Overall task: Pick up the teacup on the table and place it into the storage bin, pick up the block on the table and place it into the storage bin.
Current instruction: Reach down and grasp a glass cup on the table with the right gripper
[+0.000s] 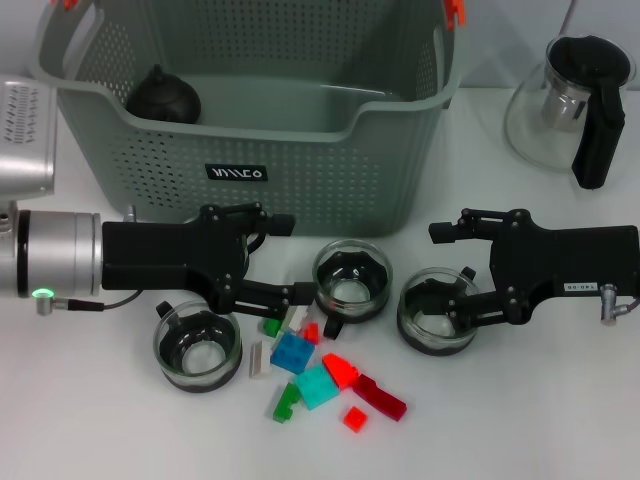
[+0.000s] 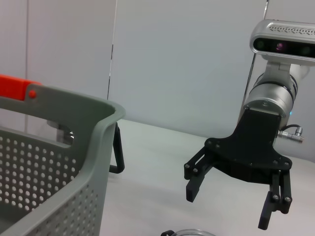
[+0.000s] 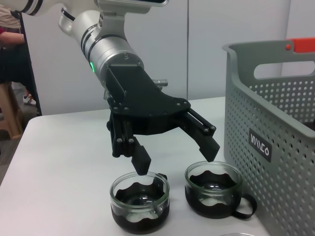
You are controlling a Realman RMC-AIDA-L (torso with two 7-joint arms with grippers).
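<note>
while four teacups (image 1: pixel 351 280) sit at 6 o'clock of the storage bin (image 1: pixel 250 130), beside scattered blocks (image 1: pixel 292 352), your left gripper (image 1: pixel 284 260) hovers released above them; your right gripper (image 1: pixel 452 265) hangs spread over the rightmost cup (image 1: pixel 437 312).

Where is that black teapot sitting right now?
In the head view, the black teapot sits inside the storage bin, in its far left corner, behind the left hand.

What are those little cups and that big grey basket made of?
The cups look like clear glass: see-through walls with glints, above dark bases, possibly plastic sleeves. The basket looks like matte moulded plastic: a dull grey-green with even rows of punched holes and orange clips.
</note>
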